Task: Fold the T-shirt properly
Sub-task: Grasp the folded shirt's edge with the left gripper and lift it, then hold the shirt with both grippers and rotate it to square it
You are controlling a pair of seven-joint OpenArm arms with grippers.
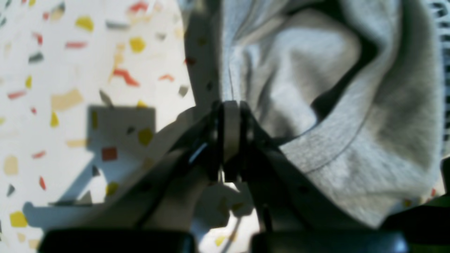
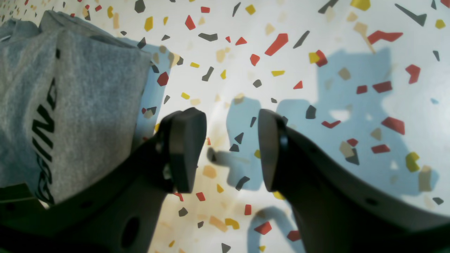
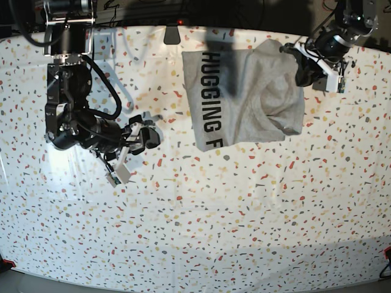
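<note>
1. Right gripper [image 3: 146, 135]: located at the left of the base view, above the speckled table [image 3: 244, 232] and well apart from the garment. In the right wrist view its two fingers [image 2: 184, 149] stand apart with bare tabletop visible between them. Nothing is held or touched.

2. T-shirt [image 3: 241, 97]: lies at the upper centre of the table in the base view, partly folded into a rough rectangle. The lettering [image 3: 211, 101] runs along the garment's left edge, from the far side of the table toward the near side. The visible letters read "HUGGING F". The long axis runs from left to right, across the lettering.

3. T-shirt appearance: heather-grey fabric with black block capitals. The left portion is flat. The right portion is bunched and creased, with a folded layer raised toward the far right corner.

4. Left gripper [image 1: 230, 119]: located at the T-shirt's far right corner in the base view. In the left wrist view its jaws are pressed together, clamped on a fold of the grey fabric beside a stitched hem [image 1: 337, 147].
</note>
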